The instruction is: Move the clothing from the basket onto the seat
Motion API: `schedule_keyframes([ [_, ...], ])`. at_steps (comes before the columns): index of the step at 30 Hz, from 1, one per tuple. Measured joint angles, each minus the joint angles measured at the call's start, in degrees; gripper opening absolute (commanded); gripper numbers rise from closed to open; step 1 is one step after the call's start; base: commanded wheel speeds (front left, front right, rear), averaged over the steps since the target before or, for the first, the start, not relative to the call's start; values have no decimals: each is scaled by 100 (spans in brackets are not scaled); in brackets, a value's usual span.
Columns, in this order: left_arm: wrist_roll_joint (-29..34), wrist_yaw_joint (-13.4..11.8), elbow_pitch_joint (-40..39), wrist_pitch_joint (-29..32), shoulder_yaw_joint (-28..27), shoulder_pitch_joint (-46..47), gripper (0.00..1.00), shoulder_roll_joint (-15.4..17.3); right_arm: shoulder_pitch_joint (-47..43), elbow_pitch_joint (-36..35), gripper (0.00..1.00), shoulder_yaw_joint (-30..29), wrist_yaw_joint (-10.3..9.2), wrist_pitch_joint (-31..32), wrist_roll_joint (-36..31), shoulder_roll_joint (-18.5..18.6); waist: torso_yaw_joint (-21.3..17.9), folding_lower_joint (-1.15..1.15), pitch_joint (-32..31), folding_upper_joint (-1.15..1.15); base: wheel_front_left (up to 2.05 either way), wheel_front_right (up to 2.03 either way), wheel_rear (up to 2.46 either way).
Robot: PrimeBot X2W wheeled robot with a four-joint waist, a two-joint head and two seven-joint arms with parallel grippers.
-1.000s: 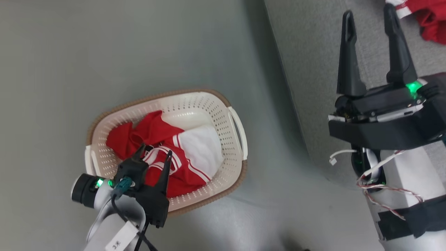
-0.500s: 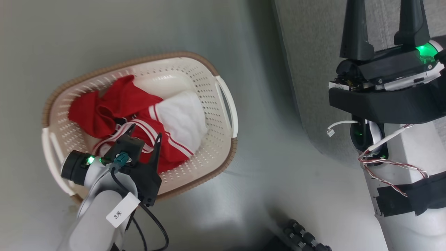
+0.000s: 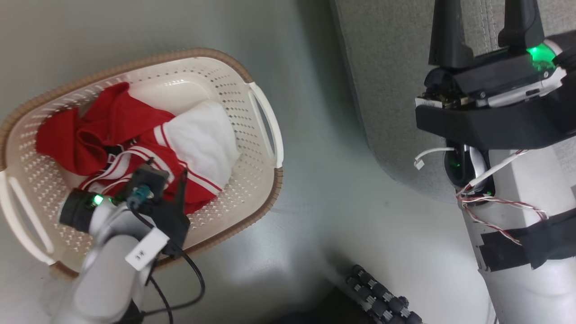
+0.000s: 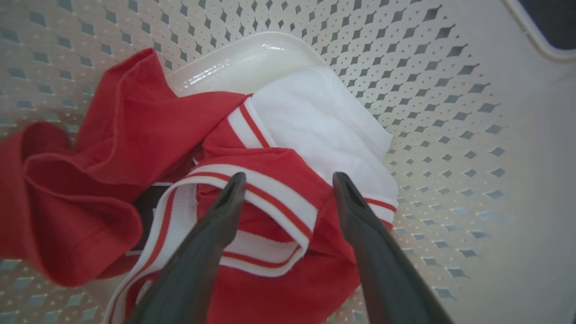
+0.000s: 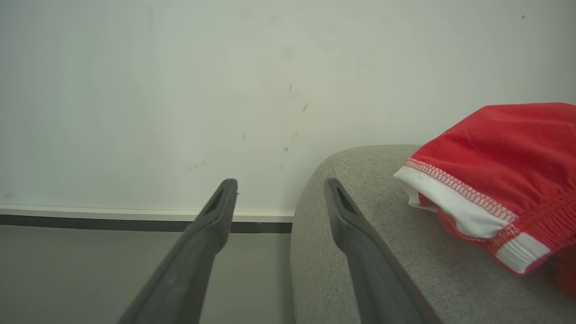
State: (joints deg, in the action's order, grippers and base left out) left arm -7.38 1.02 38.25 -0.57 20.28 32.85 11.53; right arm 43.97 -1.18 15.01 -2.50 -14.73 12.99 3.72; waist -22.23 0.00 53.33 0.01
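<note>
The cream basket (image 3: 263,121) stands on the floor at the left, with the red and white clothing (image 3: 121,121) bunched inside it. My left gripper (image 3: 165,173) reaches down into the basket. In the left wrist view its open fingers (image 4: 288,182) straddle a white-striped red fold of the clothing (image 4: 135,130), with nothing pinched, and the basket's perforated wall (image 4: 450,135) rises behind. My right gripper (image 3: 481,13) hangs open over the grey seat (image 3: 387,81). Its empty gripper (image 5: 280,184) points past the seat's rounded edge (image 5: 360,225), where another red garment (image 5: 495,153) lies.
Grey floor (image 3: 315,193) separates the basket from the seat. A black ribbed part (image 3: 382,297) shows at the bottom of the head view. Beyond the seat stands a white wall (image 5: 180,90) with a dark skirting strip (image 5: 90,222).
The head camera has swung, so the basket now sits further left and the garment on the seat has left that view. My left gripper stays open over the clothing, a little deeper in the basket.
</note>
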Motion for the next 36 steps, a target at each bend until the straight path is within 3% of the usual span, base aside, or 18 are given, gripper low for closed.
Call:
schedule_keyframes([
  [14, 74, -281, 602, 146, -153, 354, 100, 172, 70, 74, 100, 47, 8, 0, 78, -43, -311, 0, 297, 0, 0, 0, 0],
  [15, 78, -305, 628, 146, -152, 359, 64, 170, 71, 83, 100, 48, 8, 0, 78, -45, -316, 0, 300, -1, 0, 0, 0],
  [17, 82, -331, 700, 145, -154, 370, 31, 169, 74, 110, 100, 49, 8, 0, 78, -48, -324, 0, 303, -1, 0, 0, 0],
  [18, 82, -352, 735, 145, -155, 382, 4, 169, 81, 123, 100, 49, 8, 0, 78, -52, -327, 0, 304, -1, 0, 0, 0],
  [19, 82, -353, 764, 144, -155, 411, 0, 169, 99, 136, 100, 49, 9, 0, 79, -53, -330, 0, 303, -1, 0, 0, 0],
  [28, 71, -344, 843, -186, -129, 541, 0, 1, 135, 325, 100, 11, 33, 0, 93, -60, -278, 0, 165, -1, 0, 0, 0],
  [36, 21, -42, 761, -786, 2, 606, 0, -285, 112, 619, 100, -56, 51, 0, 36, -64, -90, 0, -171, -1, 0, 0, 0],
])
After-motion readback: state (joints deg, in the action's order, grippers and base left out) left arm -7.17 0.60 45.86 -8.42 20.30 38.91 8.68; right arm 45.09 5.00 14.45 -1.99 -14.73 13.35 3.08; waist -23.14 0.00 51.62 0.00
